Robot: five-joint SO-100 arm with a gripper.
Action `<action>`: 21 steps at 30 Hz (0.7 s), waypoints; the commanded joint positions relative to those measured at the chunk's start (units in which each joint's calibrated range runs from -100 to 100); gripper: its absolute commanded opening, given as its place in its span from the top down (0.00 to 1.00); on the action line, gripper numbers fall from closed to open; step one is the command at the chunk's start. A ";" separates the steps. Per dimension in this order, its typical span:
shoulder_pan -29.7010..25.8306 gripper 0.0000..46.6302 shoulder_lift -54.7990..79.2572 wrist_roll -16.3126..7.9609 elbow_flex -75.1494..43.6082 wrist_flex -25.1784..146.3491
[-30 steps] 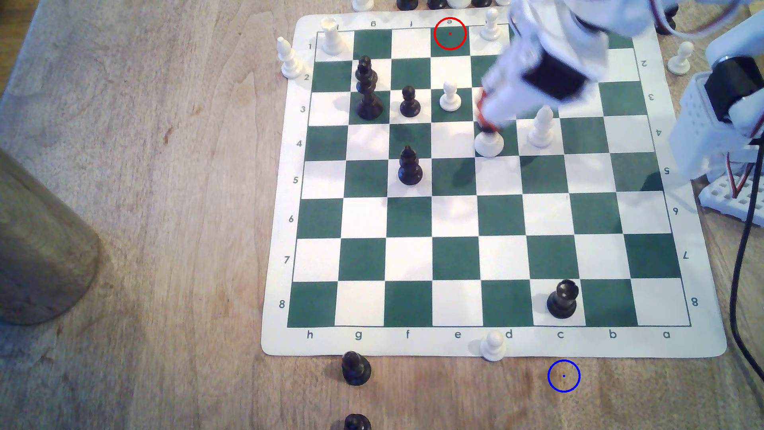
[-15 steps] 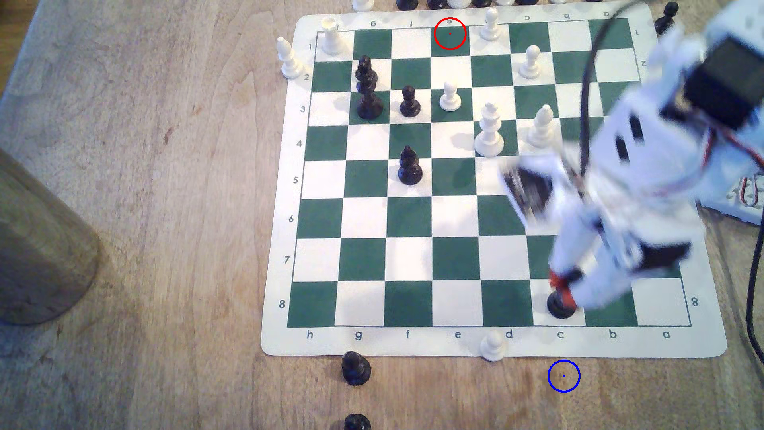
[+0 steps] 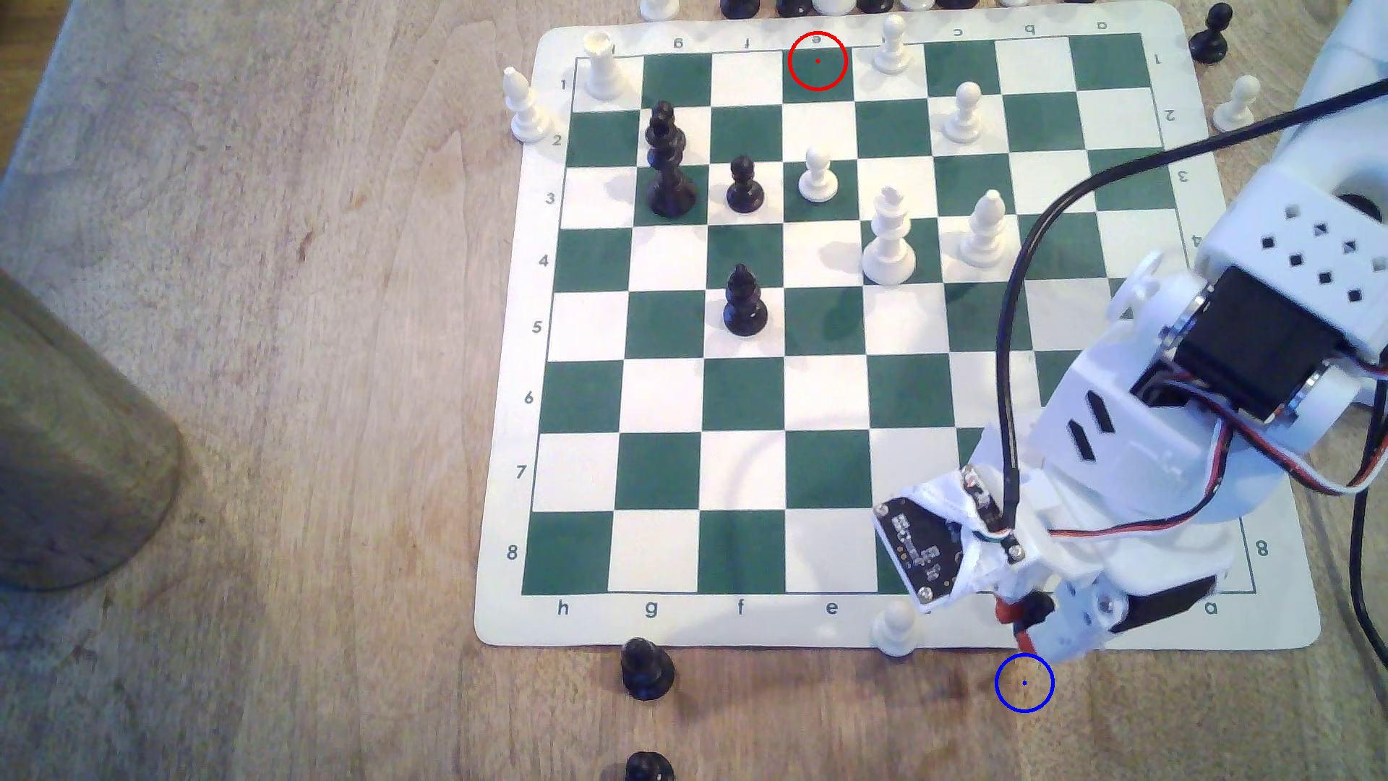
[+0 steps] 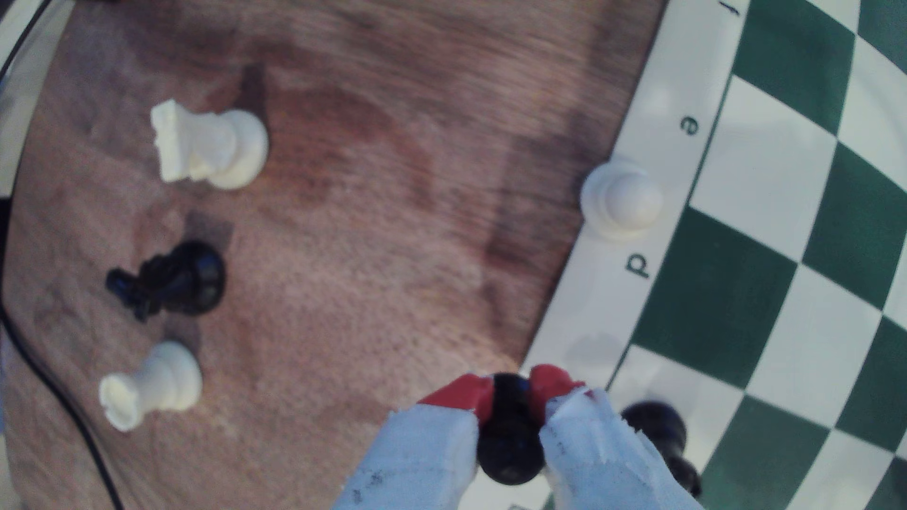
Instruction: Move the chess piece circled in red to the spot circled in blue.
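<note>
1. The end effector [image 4: 508, 392] is clamped on the black pawn [image 4: 508, 436]: in the wrist view its two red-tipped fingers [image 4: 464, 395] press the pawn's upper part from either side, with the round head showing below them.
2. In the exterior view the pawn [image 3: 1035, 607] is held over the pale border of the chess mat [image 3: 676, 627], near the "c" file edge, just short of the blue ring [image 3: 1024, 682] on the bare tabletop [image 3: 300, 375].
3. The step in hand looks like the carry-over and set-down. The ring lies close by, so a short move off the mat edge should do.
4. Keep the pawn upright and centre its base over the blue dot before lowering.
5. Lower until the base sits flat on the wood, then part the fingers; letting go early could tip it.
6. Mind the white pawn [image 3: 895, 627] on the mat's border to the exterior view's left; it stands near the path.
7. Lift straight up afterwards so the fingers do not drag the ball head.
</note>
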 commanded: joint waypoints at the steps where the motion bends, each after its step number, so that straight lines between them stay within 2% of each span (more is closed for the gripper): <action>1: 0.18 1.00 0.81 0.05 -5.64 -2.24; 21: -1.46 1.00 9.98 0.24 -6.91 -8.30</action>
